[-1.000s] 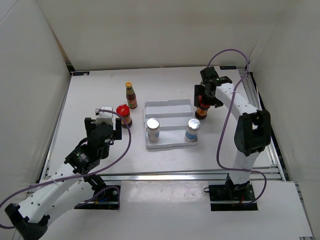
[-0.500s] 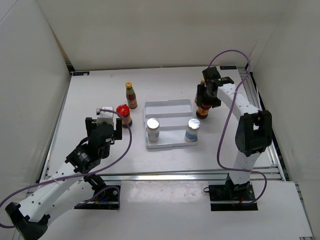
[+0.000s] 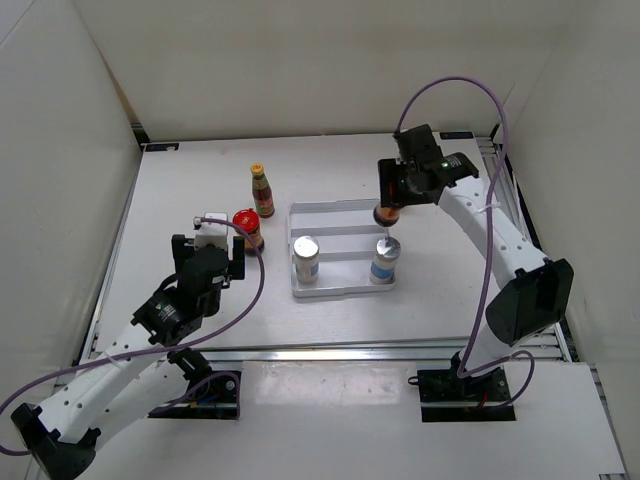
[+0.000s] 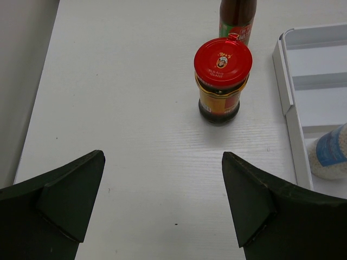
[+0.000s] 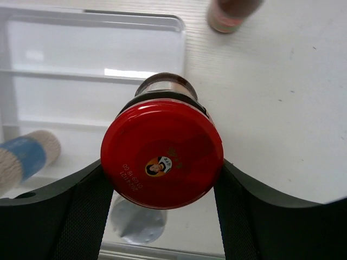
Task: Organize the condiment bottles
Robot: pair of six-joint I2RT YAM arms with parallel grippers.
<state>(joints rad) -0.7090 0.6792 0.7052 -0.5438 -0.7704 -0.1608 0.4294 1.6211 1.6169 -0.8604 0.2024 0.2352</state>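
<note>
Your right claw (image 5: pixel 161 184) is clamped on a red-lidded jar (image 5: pixel 161 160), one finger at each side of the lid. From above, it holds that jar over the 2 o'clock corner of the white tray (image 3: pixel 335 208). Two shakers stand in the tray, the left shaker (image 3: pixel 306 258) at its 7 o'clock and the right shaker (image 3: pixel 385 259) at 5 o'clock, just near-side of the held jar. Only the right wrist view shows a blurred slim bottle (image 5: pixel 230 13) on the table past the tray. Your left claw (image 4: pixel 162 200) gapes wide and holds nothing. The second jar (image 4: pixel 223 81) stands ahead of it to the right, and the yellow-capped sauce bottle (image 3: pixel 262 192) is just behind that jar.
</note>
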